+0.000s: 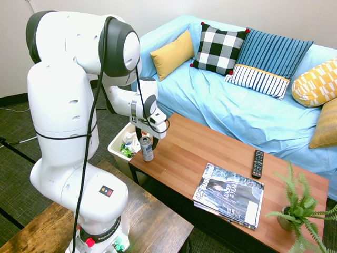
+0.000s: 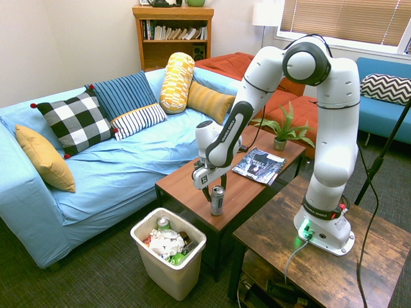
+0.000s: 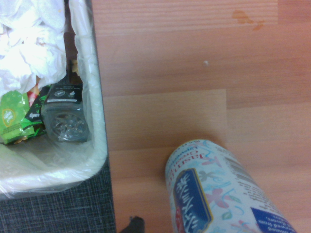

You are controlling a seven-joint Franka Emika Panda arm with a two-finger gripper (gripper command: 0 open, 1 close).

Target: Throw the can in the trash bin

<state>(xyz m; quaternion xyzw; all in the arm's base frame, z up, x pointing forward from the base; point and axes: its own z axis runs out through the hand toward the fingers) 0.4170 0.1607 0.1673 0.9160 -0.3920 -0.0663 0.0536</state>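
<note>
Here, can (image 2: 218, 201) upright on table (image 2: 183, 187), between open gripper's (image 2: 216, 193) fingers.

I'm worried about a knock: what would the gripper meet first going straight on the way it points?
Pointing down, the gripper would probably meet the can first, though it might straddle it; depth is unclear.

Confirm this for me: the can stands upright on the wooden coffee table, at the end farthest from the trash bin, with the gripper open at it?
Wrong end: the second exterior view shows the can at the table's end nearest the trash bin. The rest stands.
</note>
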